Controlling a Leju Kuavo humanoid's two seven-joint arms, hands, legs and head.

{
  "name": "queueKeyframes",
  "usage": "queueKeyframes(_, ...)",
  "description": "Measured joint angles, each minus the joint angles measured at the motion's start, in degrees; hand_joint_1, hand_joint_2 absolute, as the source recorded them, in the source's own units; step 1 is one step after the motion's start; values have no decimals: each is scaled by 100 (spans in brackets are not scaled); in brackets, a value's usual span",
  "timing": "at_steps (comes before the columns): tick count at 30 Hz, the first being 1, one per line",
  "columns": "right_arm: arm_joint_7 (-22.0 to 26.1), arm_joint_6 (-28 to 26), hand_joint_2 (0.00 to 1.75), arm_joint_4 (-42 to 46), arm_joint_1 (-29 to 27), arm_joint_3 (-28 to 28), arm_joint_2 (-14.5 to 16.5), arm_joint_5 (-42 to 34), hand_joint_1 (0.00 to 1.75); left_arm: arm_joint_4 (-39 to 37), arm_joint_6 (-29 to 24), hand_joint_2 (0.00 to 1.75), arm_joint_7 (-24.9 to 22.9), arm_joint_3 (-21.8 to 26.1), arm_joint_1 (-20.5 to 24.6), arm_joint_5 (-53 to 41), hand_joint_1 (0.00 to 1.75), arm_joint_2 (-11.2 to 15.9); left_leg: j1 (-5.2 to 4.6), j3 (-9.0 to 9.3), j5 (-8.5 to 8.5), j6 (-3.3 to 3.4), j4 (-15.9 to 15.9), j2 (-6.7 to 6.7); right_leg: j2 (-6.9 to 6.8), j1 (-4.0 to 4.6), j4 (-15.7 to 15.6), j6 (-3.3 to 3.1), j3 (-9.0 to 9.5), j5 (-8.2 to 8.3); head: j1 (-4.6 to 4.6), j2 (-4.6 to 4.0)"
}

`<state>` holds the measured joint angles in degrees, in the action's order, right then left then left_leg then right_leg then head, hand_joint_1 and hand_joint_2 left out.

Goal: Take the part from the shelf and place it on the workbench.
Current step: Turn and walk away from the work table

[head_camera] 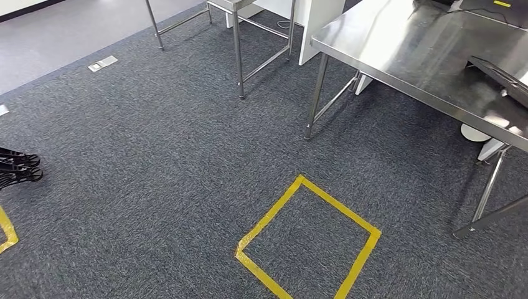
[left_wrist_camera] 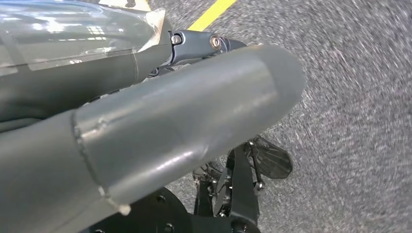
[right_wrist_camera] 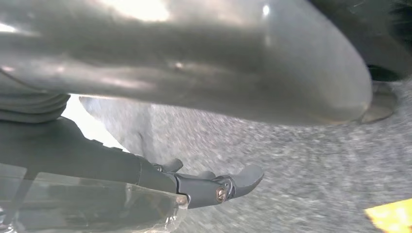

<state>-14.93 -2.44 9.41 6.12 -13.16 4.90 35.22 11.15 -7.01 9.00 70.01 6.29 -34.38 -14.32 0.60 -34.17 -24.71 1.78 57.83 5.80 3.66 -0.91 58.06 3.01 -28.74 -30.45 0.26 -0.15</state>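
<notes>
The head view looks down at a dark grey carpet (head_camera: 155, 156). In the lower middle of the frame there is a square of yellow tape (head_camera: 308, 240) stuck on the carpet, and a short piece of yellow tape (head_camera: 7, 229) lies at the lower left edge. A steel workbench (head_camera: 423, 56) fills the upper right of the frame; its top is shiny and its thin legs stand on the carpet. At its right edge lies a dark flat object (head_camera: 504, 78), which I cannot identify. A second metal frame table (head_camera: 240, 37) stands at the upper middle. At the left edge, about half way down, the dark fingers of another robot (head_camera: 18, 168) come into the frame.

In the left wrist view the left hand (left_wrist_camera: 184, 121) is very close to the camera: a thick grey thumb crosses the picture and a dark finger (left_wrist_camera: 204, 46) lies straight behind it, over the blurred carpet. The fingers look stretched out and nothing is seen between them, so this hand appears open.

In the right wrist view the right hand (right_wrist_camera: 194, 73) also shows a big grey thumb in the upper part, and dark fingers (right_wrist_camera: 218, 187) stretched straight in the lower part, with carpet behind. Nothing is held here, and this hand looks open too.

I cannot tell where the part is: neither hand has it, and nothing on the workbench can be recognised as it.
</notes>
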Motion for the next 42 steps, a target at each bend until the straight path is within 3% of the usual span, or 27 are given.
queueKeyframes(1, -6, 34, 0, -1, 18, -17, 7, 25, 0, 0, -31, 0, -12, 0, 1, 8, 0, -10, -3, -16, 16, -33, -1, 51, 63, 4, -133, -36, 45, 36, -3, 0)
queueKeyframes(2, -17, 55, 0, -1, 34, -36, 16, 45, 0, 0, -72, 0, -19, 0, -3, -3, 0, -20, -2, -32, 37, -73, -8, 102, 42, 21, -155, -80, 40, 44, -5, 0)
queueKeyframes(3, -26, 65, 0, -1, 50, -56, 27, 58, 0, 0, -126, 0, -20, 0, -12, -46, 0, -29, 10, -50, 61, -115, -19, 152, -26, 17, -165, -131, 44, 69, -7, 0)
queueKeyframes(4, -34, 68, 0, 0, 63, -70, 36, 68, 0, 0, -182, 0, -27, -3, -23, -117, 0, -36, 17, -79, 53, -146, 3, 115, -93, 7, -178, -183, 57, 96, -9, 0)
queueKeyframes(6, -41, 71, 0, 1, 69, -85, 45, 79, 0, 0, -280, 0, -84, -35, -31, -322, 0, -42, 11, -243, -169, -189, 318, -163, -250, -21, -210, -288, 75, 152, -28, 0)
queueKeyframes(8, -42, 78, 0, 0, 47, -85, 43, 80, 0, 0, -318, 0, -160, -109, -27, -479, 0, -35, 11, -569, -594, -223, 1049, -463, -423, 3, -208, -333, 59, 164, -43, 0)
queueKeyframes(10, -41, 82, 0, -1, 24, -85, 38, 80, 0, -1, -325, 0, -202, -164, -31, -549, 0, -27, 30, -790, -799, -262, 1601, -541, -612, 27, -204, -334, 40, 161, -40, 0)
queueKeyframes(11, -41, 82, 0, -1, 20, -85, 37, 80, 0, -2, -326, 0, -213, -177, -36, -562, 0, -23, 41, -748, -748, -273, 1581, -565, -694, 30, -201, -333, 33, 159, -41, 0)
queueKeyframes(12, -41, 82, 0, -1, 23, -85, 37, 80, 0, -2, -327, 0, -221, -190, -41, -571, 0, -20, 50, -587, -610, -278, 1330, -609, -767, 32, -198, -333, 32, 157, -41, 0)
queueKeyframes(14, -41, 82, 0, -1, 33, -85, 38, 80, 0, -2, -328, 0, -223, -228, -32, -574, 0, -11, 44, -106, -314, -258, 528, -869, -886, 58, -187, -313, 41, 138, -45, 0)
queueKeyframes(16, -42, 82, 0, -1, 43, -85, 36, 80, 0, -2, -328, 0, -223, -266, -14, -575, 0, -5, 12, 147, -201, -195, 62, -1044, -987, 103, -177, -270, 44, 112, -24, 0)
queueKeyframes(19, -41, 82, 0, -1, 63, -85, 36, 80, 0, -2, -328, 0, -229, -293, -20, -589, 0, -3, -26, 133, -164, -68, -18, -886, -1105, 119, -175, -192, 68, 91, 0, 0)
queueKeyframes(21, -42, 89, 0, -2, 62, -85, 39, 72, 0, -2, -311, 0, -276, -322, -20, -679, 0, -1, -5, 126, -96, 35, -78, -751, -866, 93, 77, -174, -39, -86, 13, 0)
queueKeyframes(23, -43, 109, 0, -7, 32, -85, 34, 41, 0, -2, -222, 0, -387, -413, -16, -865, 0, 15, 7, 92, -52, 95, -95, -594, -517, 56, 787, -213, -367, -444, 33, 0)
queueKeyframes(25, -57, 123, 0, -18, -18, -83, 22, -2, 0, -2, -99, 0, -492, -528, -21, -988, 0, 36, 1, 57, -29, 101, -92, -410, -402, 38, 1460, -203, -682, -688, 37, 0)
queueKeyframes(26, -67, 124, 0, -24, -43, -80, 17, -23, 0, -2, -57, 0, -521, -562, -28, -1004, 0, 44, 0, 47, -18, 93, -90, -318, -388, 32, 1517, -164, -706, -673, 40, 0)
queueKeyframes(27, -78, 126, 0, -27, -63, -76, 11, -42, 0, -2, -12, 0, -531, -586, -37, -1035, 0, 50, 1, 43, -7, 79, -87, -229, -371, 21, 1343, -111, -620, -565, 39, 0)
queueKeyframes(28, -86, 128, 0, -28, -73, -71, 5, -56, 0, -2, 38, 0, -522, -616, -46, -1087, 0, 57, 3, 41, 4, 62, -81, -143, -318, -1, 962, -56, -436, -389, 40, 0)
queueKeyframes(30, -92, 133, 0, -31, -79, -64, -2, -55, 0, -2, 134, 0, -475, -715, -58, -1212, 0, 85, -8, 23, 20, 12, -58, 8, -82, -55, 172, 1, -78, -86, 40, 0)
queueKeyframes(32, -88, 164, 0, -35, -70, -70, 1, 32, 0, -2, 136, 0, -411, -802, -70, -1167, 0, 110, -23, -9, 35, -55, -38, 113, 38, -55, -120, -41, 35, 15, 27, 0)
queueKeyframes(34, -81, 289, 0, -38, -35, -109, 1, 202, 0, -2, 11, 0, -316, -791, -89, -921, 0, 99, -6, -51, 55, -122, -27, 180, -81, -43, -120, -122, 49, 52, 16, 0)
queueKeyframes(36, -76, 484, 0, -38, 27, -176, -10, 326, 0, -1, -166, 0, -208, -718, -96, -684, 0, 43, -1, -167, -82, -165, 174, -35, -213, -62, -132, -217, 62, 95, -4, 0)
queueKeyframes(38, -83, 644, 0, -38, 84, -224, -28, 353, 0, 3, -277, 0, -128, -653, -79, -563, 0, -30, -7, -454, -460, -193, 805, -385, -375, -40, -138, -283, 53, 108, -40, 0)
queueKeyframes(40, -103, 714, 0, -39, 118, -242, -57, 355, 0, 4, -281, 0, -87, -599, -55, -500, 0, -84, 9, -768, -763, -218, 1510, -522, -574, 1, -136, -303, 46, 100, -56, 0)
queueKeyframes(41, -110, 724, 0, -40, 136, -248, -74, 362, 0, 4, -257, 0, -79, -575, -49, -478, 0, -103, 16, -823, -782, -226, 1653, -548, -666, 13, -135, -307, 42, 96, -57, 0)
queueKeyframes(42, -116, 724, 0, -40, 160, -254, -89, 370, 0, 4, -225, 0, -74, -556, -47, -465, 0, -112, 23, -773, -703, -229, 1589, -574, -746, 19, -134, -310, 41, 92, -57, 0)
